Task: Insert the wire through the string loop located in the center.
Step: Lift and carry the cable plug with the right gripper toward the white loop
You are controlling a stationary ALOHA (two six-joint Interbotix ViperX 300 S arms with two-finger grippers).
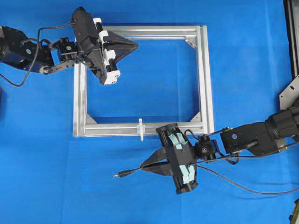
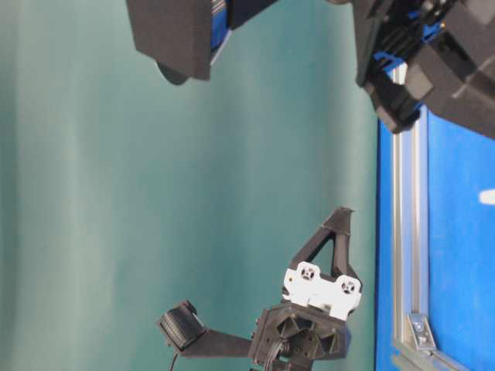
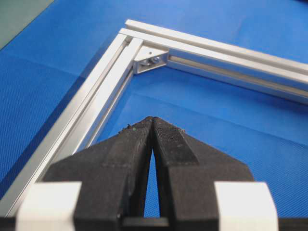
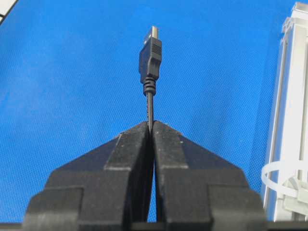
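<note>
The wire [image 1: 128, 172] is a thin black cable; its plug tip [image 4: 150, 55] sticks out past my right gripper [image 4: 151, 126], which is shut on the wire just behind the plug. In the overhead view my right gripper [image 1: 144, 167] hangs just below the frame's near bar, pointing left. The string loop [image 1: 140, 129], a small white tie, stands on that near bar, up and slightly left of the gripper's tips; it shows as a white ring [image 4: 284, 182] at the right edge of the right wrist view. My left gripper [image 1: 135, 45] is shut and empty over the frame's far left corner.
The silver aluminium frame [image 1: 204, 79] lies on the blue cloth. The wire's slack [image 1: 243, 187] trails right across the cloth under the right arm. A metal bracket [image 1: 290, 93] and dark gear stand at the right edge.
</note>
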